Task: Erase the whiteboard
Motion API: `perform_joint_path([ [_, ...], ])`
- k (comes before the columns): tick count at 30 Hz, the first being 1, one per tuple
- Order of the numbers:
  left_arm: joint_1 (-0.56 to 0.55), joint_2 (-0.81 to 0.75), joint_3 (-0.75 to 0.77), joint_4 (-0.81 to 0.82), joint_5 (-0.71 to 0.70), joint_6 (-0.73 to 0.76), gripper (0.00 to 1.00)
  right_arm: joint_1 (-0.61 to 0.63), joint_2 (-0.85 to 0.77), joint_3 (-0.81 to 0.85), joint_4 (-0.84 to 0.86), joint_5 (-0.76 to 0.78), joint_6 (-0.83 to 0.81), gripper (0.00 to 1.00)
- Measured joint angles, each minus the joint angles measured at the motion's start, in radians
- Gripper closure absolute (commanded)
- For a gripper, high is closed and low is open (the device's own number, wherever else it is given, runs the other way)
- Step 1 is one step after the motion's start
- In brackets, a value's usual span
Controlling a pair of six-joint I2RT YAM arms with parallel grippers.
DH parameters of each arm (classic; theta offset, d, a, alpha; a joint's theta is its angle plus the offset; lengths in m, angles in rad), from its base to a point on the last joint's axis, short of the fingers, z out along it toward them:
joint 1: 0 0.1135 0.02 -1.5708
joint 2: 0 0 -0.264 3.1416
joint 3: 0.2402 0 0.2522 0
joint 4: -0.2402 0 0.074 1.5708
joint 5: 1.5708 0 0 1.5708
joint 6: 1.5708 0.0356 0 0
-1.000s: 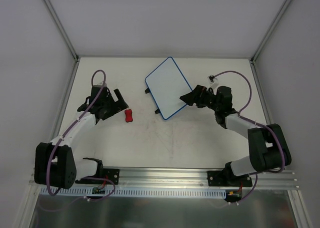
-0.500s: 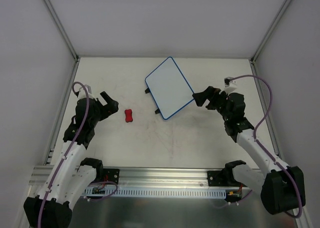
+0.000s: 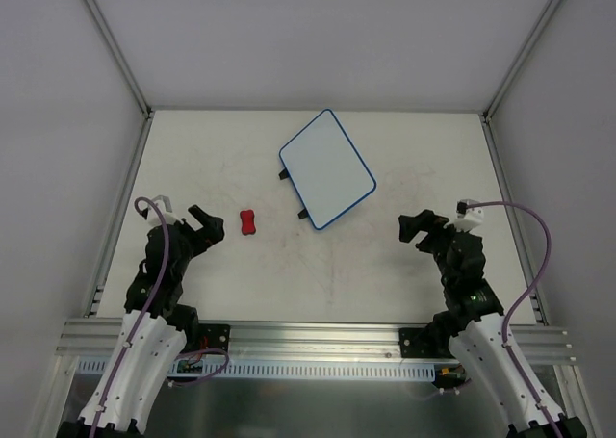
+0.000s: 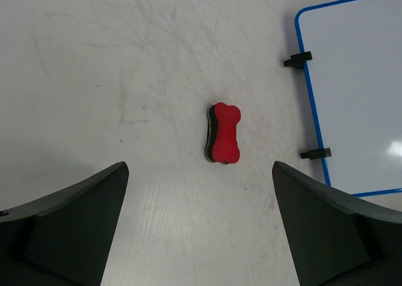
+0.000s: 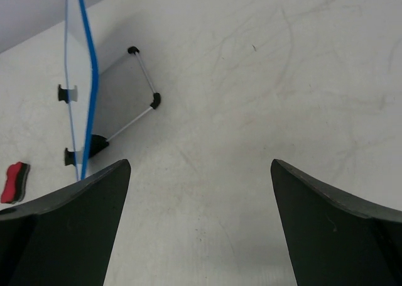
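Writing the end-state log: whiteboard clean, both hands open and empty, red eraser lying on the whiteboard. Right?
Not the last part: the red eraser lies on the table beside the whiteboard, apart from it, as the left wrist view shows. The rest stands.

Bright, even, diffuse light falls from above; the pale table carries only faint, soft shadows beneath the arms. A small glare patch sits on the whiteboard in the left wrist view. Table scratches read sharp, while the left gripper and right gripper look dark and soft-edged at the bottom corners.
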Motion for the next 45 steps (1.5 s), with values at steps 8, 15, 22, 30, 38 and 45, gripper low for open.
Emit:
perform_joint_path([
  [8,0.0,0.085,-0.035,0.034,-0.011,0.012,0.01,0.0,0.093,-0.077,0.036,0.098,-0.005,0.01],
  [15,0.0,0.225,-0.023,0.073,-0.011,0.013,0.01,0.0,0.163,-0.071,0.045,0.153,-0.007,0.01],
  [22,0.0,0.234,-0.023,0.098,-0.011,0.014,0.01,0.0,0.174,-0.069,0.061,0.196,-0.006,0.01],
  [30,0.0,0.274,-0.023,0.116,-0.069,0.016,0.01,0.0,0.166,-0.067,0.071,0.241,-0.006,0.01],
  [38,0.0,0.248,-0.023,0.117,-0.105,0.018,0.01,-0.001,0.152,-0.077,0.09,0.293,0.031,0.01],
  [45,0.0,0.221,-0.03,0.12,-0.106,0.018,0.01,-0.002,0.205,-0.077,0.092,0.28,0.052,0.01],
])
